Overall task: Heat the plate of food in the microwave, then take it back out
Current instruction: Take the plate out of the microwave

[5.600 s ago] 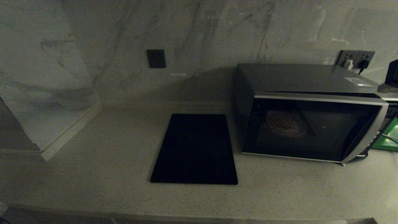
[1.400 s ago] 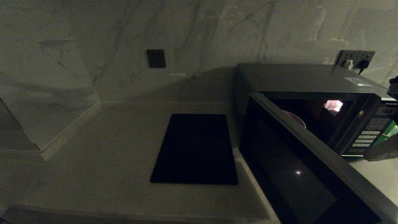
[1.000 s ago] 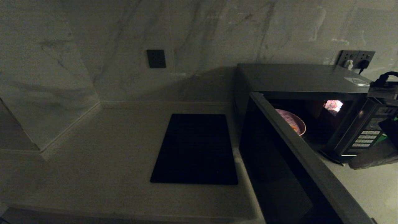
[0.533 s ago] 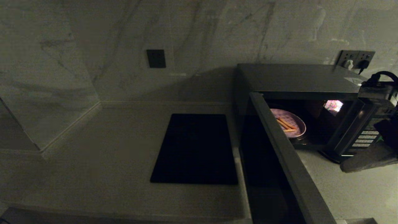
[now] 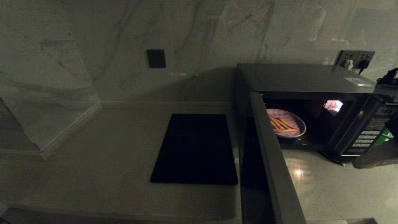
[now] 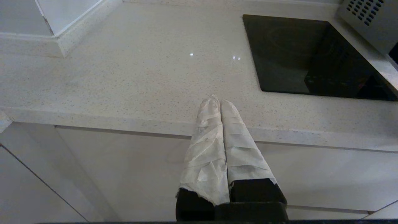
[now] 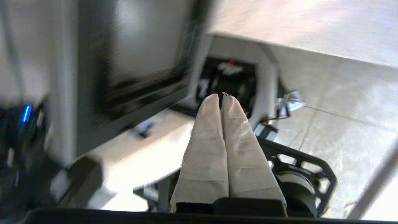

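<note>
The microwave (image 5: pixel 298 77) stands at the back right of the counter. Its door (image 5: pixel 270 161) is swung wide open toward me and shows edge-on. Inside, under the oven light, the plate of food (image 5: pixel 286 123) sits on the turntable, a lilac-pink plate with orange-tan sticks. My right gripper (image 5: pixel 357 163) is at the far right, in front of the button panel (image 5: pixel 365 138), shut and empty; the right wrist view shows its taped fingers (image 7: pixel 211 109) pressed together. My left gripper (image 6: pixel 220 101) is shut and parked low, off the counter's front edge.
A flat black cooktop (image 5: pixel 196 149) lies in the counter left of the microwave. Marble walls close the back and left. Wall sockets (image 5: pixel 356 59) with plugs sit behind the microwave. Something green (image 5: pixel 384 137) lies to the right of the microwave.
The microwave door has swung from slightly ajar to wide open, uncovering most of the plate. My right gripper has drawn back toward the right edge of the head view.
</note>
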{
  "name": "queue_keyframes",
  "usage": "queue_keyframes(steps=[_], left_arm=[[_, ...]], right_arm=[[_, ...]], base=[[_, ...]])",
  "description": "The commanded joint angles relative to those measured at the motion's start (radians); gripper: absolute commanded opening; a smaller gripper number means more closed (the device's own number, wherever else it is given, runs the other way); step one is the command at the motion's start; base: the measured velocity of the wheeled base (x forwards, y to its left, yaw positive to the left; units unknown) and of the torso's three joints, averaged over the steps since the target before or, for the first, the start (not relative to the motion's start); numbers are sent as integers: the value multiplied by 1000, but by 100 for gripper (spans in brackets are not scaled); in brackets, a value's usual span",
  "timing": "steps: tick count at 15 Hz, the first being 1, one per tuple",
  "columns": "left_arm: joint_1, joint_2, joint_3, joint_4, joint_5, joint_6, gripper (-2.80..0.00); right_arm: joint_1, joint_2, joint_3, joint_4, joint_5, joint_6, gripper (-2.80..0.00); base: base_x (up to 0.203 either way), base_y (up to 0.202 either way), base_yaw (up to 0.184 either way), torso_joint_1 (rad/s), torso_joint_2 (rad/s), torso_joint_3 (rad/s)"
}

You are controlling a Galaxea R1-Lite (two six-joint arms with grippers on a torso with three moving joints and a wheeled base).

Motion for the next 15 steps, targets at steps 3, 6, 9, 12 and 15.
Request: queue_keyframes(steps=[3,6,9,12,15], left_arm=[[0,1,0,0,1,0,-280],[0,0,0,0,1,0,-280],[0,0,0,0,1,0,-280],[0,1,0,0,1,0,-280],[0,2,0,0,1,0,-280]], right_arm=[[-104,-77,-6,5,-206,145,-280],[-149,-105,-5,-47,-438,357,-280],[-193,-108,-16,-53,-518,469,-280],[-218,-108,-28,42,-516,473,-280],[-297,-102,-64,54,-530,470,-280]], base=[[0,0,0,0,0,0],[0,0,0,0,0,0],[0,0,0,0,0,0],[0,0,0,0,0,0],[0,0,0,0,0,0]])
